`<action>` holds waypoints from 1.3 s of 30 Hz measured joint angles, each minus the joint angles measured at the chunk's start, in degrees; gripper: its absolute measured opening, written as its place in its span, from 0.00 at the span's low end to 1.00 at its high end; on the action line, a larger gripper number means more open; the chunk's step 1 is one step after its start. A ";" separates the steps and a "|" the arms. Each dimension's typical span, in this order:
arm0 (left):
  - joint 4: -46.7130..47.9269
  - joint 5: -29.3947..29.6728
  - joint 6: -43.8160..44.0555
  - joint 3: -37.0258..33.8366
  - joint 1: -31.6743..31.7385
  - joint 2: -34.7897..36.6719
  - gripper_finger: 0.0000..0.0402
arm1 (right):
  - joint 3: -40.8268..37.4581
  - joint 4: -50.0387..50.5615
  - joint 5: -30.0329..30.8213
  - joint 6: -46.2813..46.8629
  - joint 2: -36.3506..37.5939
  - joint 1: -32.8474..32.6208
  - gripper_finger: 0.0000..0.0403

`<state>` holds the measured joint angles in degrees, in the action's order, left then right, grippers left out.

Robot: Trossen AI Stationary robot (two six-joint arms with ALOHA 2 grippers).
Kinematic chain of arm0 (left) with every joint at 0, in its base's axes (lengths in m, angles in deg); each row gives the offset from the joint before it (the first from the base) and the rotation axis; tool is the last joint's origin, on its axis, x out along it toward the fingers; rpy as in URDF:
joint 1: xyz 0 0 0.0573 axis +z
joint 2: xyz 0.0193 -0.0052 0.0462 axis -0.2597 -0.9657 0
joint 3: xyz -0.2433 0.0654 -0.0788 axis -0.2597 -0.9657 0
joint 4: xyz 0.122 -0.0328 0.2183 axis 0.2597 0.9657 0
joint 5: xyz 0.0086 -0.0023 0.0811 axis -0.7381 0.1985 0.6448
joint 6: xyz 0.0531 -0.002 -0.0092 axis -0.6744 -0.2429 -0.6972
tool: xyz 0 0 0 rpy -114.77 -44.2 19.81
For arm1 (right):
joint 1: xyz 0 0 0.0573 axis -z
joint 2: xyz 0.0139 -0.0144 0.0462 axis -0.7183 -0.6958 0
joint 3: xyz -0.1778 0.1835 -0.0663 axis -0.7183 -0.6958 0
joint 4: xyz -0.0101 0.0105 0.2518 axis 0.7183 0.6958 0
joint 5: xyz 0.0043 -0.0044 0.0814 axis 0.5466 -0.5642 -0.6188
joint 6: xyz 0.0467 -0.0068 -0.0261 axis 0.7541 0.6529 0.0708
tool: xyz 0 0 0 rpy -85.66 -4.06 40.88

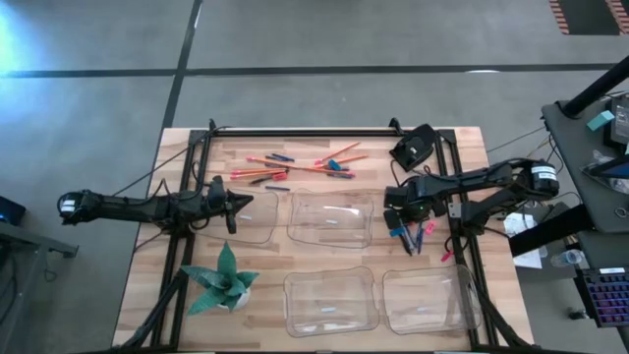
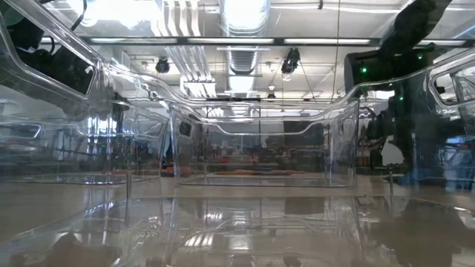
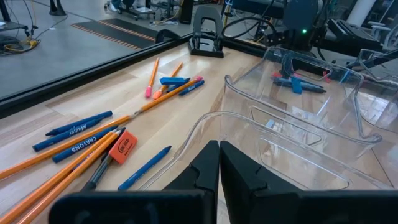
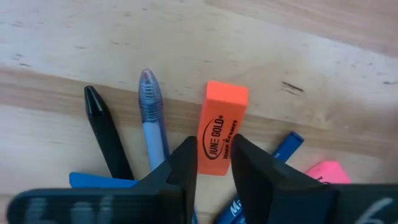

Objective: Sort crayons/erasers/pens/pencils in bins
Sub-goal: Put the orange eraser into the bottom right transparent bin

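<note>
**benchwatcher:** Where's the eraser at right now?

**trossen_fan:** The orange eraser lies flat on the desk, right side, in a little pile next to a black pen, a translucent blue pen, a blue crayon and a pink eraser. The right gripper is down over it, fingers on either side of the eraser's near end with barely any gap. Can't tell if it's actually pinching it.

**benchwatcher:** And the rest?

**trossen_fan:** Most of it sits at the back of the desk: orange pencils, blue crayons and a red eraser all mixed up. Four clear bins: two in the middle row, two at the front. The right pile sits just beside the middle one. The left gripper hangs at the edge of the leftmost bin, fingers pressed together, holding nothing. A green paper plant is at the front left.
</note>
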<state>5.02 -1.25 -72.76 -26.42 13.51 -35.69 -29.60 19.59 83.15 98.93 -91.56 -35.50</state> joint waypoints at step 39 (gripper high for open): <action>0.00 0.00 0.02 0.00 0.00 0.00 0.00 | 17.59 3.82 17.75 23.95 14.21 -33.32 0.18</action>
<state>5.02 -1.26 -72.74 -26.42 13.51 -35.69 -12.02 23.41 100.90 122.88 -77.35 -68.82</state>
